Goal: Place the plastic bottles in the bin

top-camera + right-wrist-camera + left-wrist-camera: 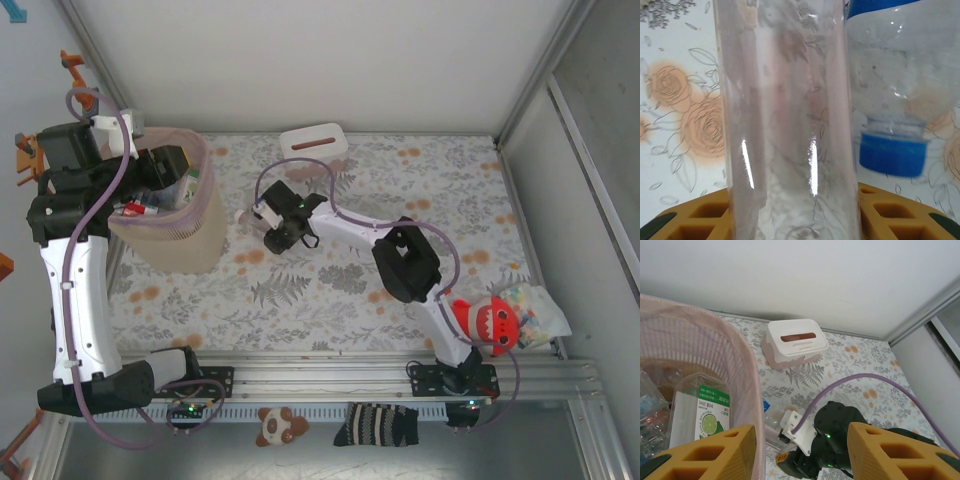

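Right tool (795,217) clamps clear bottle (790,100) on flowered tabletop (330,290); left tool (800,450) gapes near white wall (300,60).

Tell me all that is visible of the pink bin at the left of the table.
The bin is a tall wastebasket of translucent pinkish-beige plastic, with a rounded rim and latticed sides. It stands upright on the flowered table, at its left side. Several plastic bottles lie inside, one with a green lime label. The left gripper hangs open over its mouth; whether it touches the rim I cannot tell.
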Controlling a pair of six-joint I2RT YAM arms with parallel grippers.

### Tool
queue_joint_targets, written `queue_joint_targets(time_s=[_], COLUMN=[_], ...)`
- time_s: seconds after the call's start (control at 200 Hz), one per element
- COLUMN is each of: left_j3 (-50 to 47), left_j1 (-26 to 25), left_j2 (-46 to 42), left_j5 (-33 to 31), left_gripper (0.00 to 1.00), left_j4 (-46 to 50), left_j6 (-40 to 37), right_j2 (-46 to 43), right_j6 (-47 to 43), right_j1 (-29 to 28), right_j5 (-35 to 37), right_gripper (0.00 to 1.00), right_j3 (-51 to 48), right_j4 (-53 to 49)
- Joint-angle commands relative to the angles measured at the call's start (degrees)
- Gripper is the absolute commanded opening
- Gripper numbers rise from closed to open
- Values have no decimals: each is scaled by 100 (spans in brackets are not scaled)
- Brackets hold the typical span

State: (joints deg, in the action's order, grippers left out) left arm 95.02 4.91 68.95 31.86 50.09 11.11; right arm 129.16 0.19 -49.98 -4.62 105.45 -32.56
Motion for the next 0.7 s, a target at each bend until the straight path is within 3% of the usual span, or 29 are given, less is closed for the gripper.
queue_joint_targets(time_s=[0.0,0.27,0.696], left_j3=[-29,-284,-1187], left_j1=[28,15,-730], left_j2=[-146,-210,-345], left_j5=[235,838,1473], left_gripper=[51,59,91], left_j4=[-213,-797,-2877], left_j6=[125,479,1663], right_j2=[-841,-2283,-4127], right_j6=[91,209,365], right_j1=[-36,-28,-26], right_j5=[49,253,454], right_gripper=[38,38,37], right_j3=[-238,-1058,-1531], right_j4=[168,379,924])
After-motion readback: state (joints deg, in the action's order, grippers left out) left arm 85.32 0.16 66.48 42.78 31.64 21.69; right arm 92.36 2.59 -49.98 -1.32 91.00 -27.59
